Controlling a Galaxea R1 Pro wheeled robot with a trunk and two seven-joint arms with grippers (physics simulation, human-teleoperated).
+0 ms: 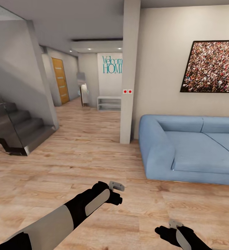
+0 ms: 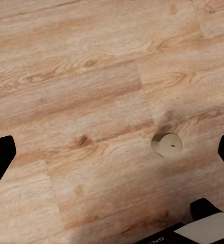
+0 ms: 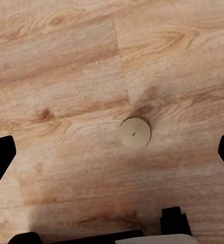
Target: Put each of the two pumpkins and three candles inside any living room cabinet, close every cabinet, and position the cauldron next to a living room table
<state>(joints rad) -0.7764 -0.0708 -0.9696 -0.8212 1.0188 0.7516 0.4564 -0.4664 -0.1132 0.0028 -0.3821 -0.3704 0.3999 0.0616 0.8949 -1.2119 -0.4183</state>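
Note:
A short beige candle with a tiny wick stands upright on the light wood plank floor. It lies below my right gripper, whose dark fingertips are spread wide with nothing between them. The left wrist view shows a candle too, off to one side under my left gripper, which is also open and empty. In the head view the left gripper reaches forward over the floor and the right gripper hangs low at the frame's bottom edge.
A blue corner sofa stands to the right against the wall under a framed picture. A white pillar rises ahead. Stairs with a glass rail are at the left. A hallway with a white shelf runs beyond.

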